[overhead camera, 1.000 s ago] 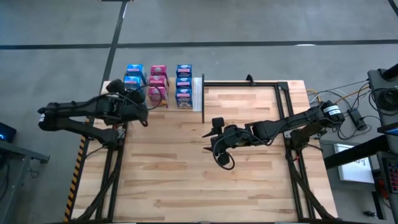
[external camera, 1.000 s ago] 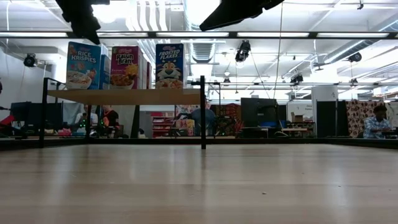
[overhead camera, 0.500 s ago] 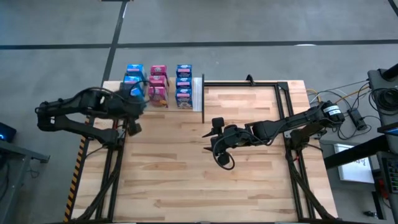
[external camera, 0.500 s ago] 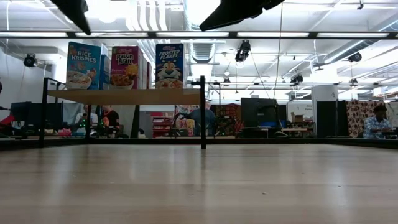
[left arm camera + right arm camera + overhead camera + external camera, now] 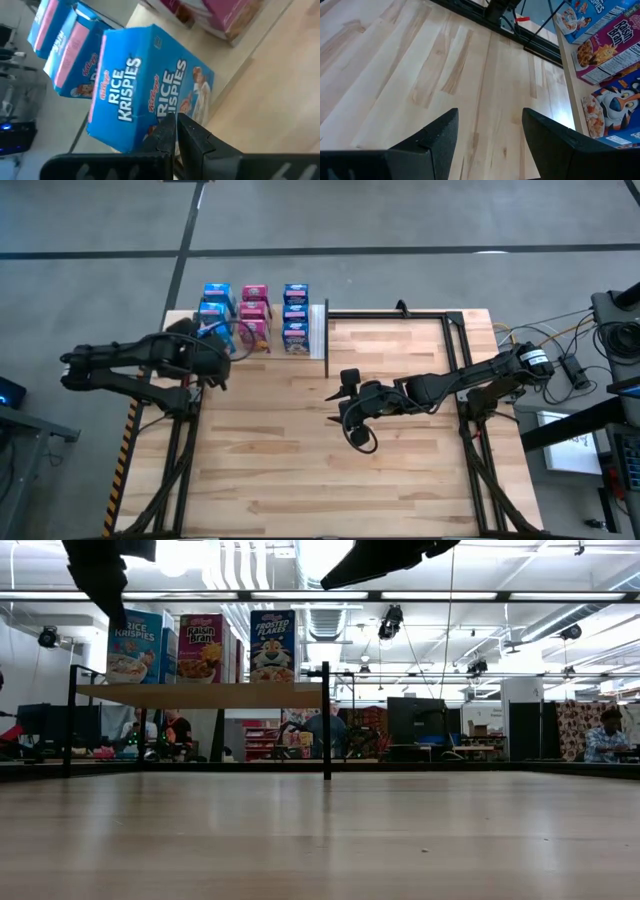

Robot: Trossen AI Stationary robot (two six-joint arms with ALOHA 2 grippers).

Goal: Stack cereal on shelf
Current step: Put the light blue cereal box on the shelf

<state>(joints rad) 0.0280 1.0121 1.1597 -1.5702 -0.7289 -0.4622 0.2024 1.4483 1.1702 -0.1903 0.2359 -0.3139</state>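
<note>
Small cereal boxes stand on end in three rows on the pale shelf (image 5: 180, 320) at the table's far left: blue (image 5: 215, 295), pink (image 5: 255, 308) and blue (image 5: 295, 315). The low view shows the front boxes: Rice Krispies (image 5: 135, 645), Raisin Bran (image 5: 200, 645), Frosted Flakes (image 5: 272, 645). My left gripper (image 5: 205, 348) is shut and sits at the near side of the blue Rice Krispies row, fingertips (image 5: 167, 131) close against the front blue box (image 5: 145, 85). My right gripper (image 5: 355, 418) hangs open over the table's middle, far from the boxes (image 5: 490, 135). My left gripper's shut fingertips (image 5: 192, 131) lie at the lower part of the front Rice Krispies box's printed face (image 5: 172, 107), coming at it slanting down from the table's near-left side. Whether they touch the cardboard, I cannot tell. The box stands on the shelf.
A white strip (image 5: 318, 330) edges the shelf on its right. A black metal frame (image 5: 400, 313) runs along the table's far edge and down its right side. Bare plank tabletop (image 5: 300, 460) lies near and centre. People and shop fittings show beyond the table in the low view.
My left gripper rose and swung toward the far edge over the blue boxes, then came back down and toward the table's left, ending low in front of the Rice Krispies box. The right arm kept still.
</note>
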